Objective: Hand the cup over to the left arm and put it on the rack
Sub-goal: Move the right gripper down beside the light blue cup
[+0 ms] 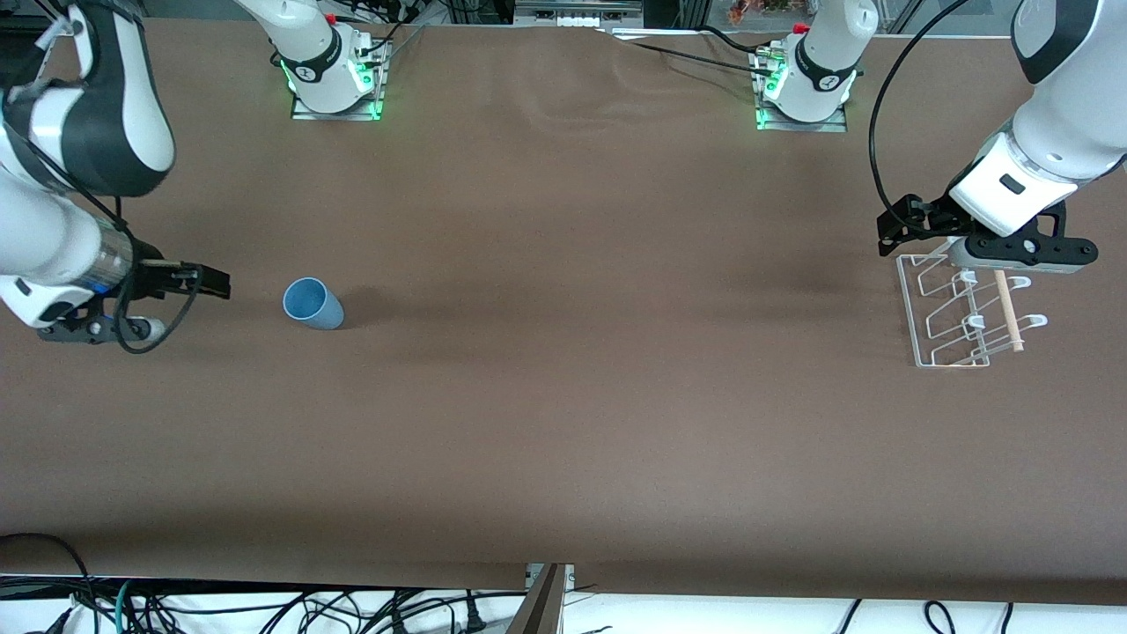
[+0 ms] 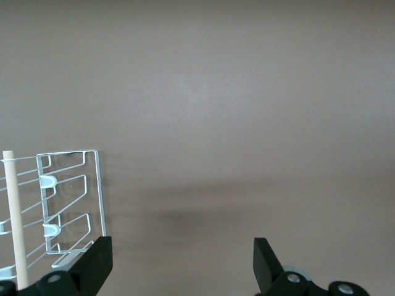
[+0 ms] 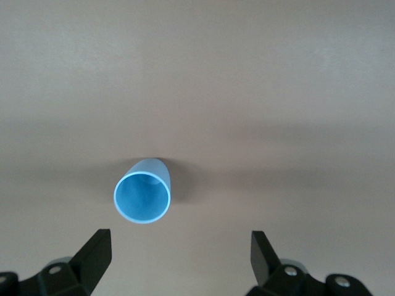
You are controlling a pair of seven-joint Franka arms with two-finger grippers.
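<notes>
— Front view: what sits on the table [image 1: 563,396]?
— The cup [image 1: 313,304] stands upright toward the right arm's end, mouth up. The rack [image 1: 964,313] sits toward the left arm's end, well apart from the cup. The right end effector [image 1: 207,282] hovers near the cup; the left arm [image 1: 1048,132] holds the left end effector [image 1: 898,231] over the rack's edge.
— Left wrist view?
— The left end effector [image 2: 182,265] is released, fingers spread wide and holding nothing, over bare table beside the rack [image 2: 71,206] and its wooden dowel [image 2: 15,216].
— Right wrist view?
— The right end effector [image 3: 179,259] is likewise released and holds nothing; the cup [image 3: 142,196] stands on the table, untouched.
</notes>
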